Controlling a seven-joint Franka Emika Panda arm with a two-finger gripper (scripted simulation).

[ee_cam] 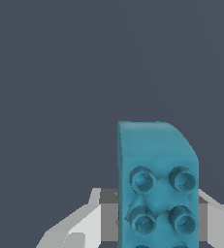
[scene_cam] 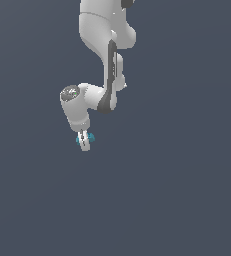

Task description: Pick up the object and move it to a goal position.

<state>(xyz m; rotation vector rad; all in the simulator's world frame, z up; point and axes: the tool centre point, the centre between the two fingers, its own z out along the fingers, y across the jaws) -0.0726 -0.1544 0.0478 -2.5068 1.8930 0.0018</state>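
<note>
You've got the block pinched between the fingers of the gripper — studs face the wrist camera; so the pick looks done; what's left is the carry, and no goal marker shows in either view — can't tell how far.
</note>
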